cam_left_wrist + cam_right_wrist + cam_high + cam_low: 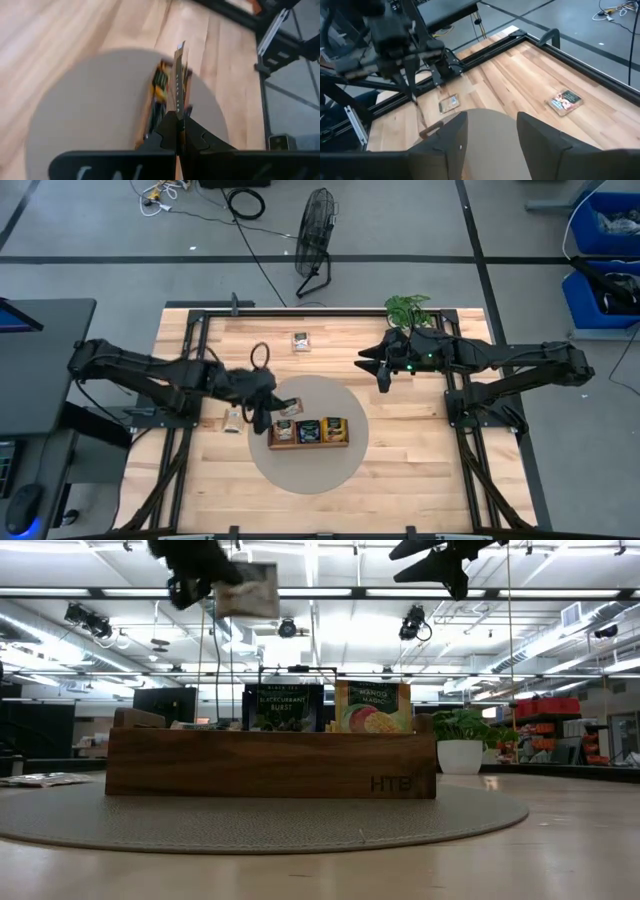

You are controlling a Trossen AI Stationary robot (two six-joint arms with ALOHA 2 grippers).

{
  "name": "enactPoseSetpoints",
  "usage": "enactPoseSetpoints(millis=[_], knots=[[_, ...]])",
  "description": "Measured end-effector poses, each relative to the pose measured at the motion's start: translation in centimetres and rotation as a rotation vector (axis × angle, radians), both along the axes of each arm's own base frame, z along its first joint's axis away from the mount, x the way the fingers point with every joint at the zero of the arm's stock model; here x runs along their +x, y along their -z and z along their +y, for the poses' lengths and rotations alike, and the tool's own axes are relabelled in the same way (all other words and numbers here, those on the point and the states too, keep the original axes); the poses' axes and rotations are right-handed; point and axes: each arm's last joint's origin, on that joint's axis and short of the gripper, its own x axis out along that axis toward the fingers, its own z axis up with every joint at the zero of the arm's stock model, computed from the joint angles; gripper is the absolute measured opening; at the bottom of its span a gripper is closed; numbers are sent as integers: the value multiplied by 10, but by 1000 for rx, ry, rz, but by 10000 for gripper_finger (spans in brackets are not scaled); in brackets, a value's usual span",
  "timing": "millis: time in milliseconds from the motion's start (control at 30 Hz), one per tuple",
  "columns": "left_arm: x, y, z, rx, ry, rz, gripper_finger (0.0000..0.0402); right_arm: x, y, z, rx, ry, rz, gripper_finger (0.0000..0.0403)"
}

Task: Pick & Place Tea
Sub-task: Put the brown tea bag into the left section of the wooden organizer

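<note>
High view: the left end effector (262, 408) is hovering closed on a pale sachet (247, 590), pinching it edge-on just above the tray's (309, 442) near end. Beyond it, two sachets (322, 429) are already standing in the tray. One loose sachet (233, 419) is lying just beside it on the tabletop (400, 470), another (300, 341) well apart. The right end effector (383, 373) is waiting, fingers apart and empty. Roughly halfway, I judge.

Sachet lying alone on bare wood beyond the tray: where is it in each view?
High: sachet, above the mat.
Low: not visible.
Left wrist: not in it.
Right wrist: sachet, on wood to the right, past the mat.
Shared landmark: the round mat.
</note>
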Motion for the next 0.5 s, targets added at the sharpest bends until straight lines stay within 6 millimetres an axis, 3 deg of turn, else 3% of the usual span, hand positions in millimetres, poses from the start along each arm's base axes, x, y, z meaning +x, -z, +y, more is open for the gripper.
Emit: enactPoseSetpoints(millis=[300,500], knots=[[-20,45,-21,-11,-8,62,1,0,1,-1,0,12,7,178],[-24,62,-24,1,26,69,1,-1,1,-3,11,23,11,178]])
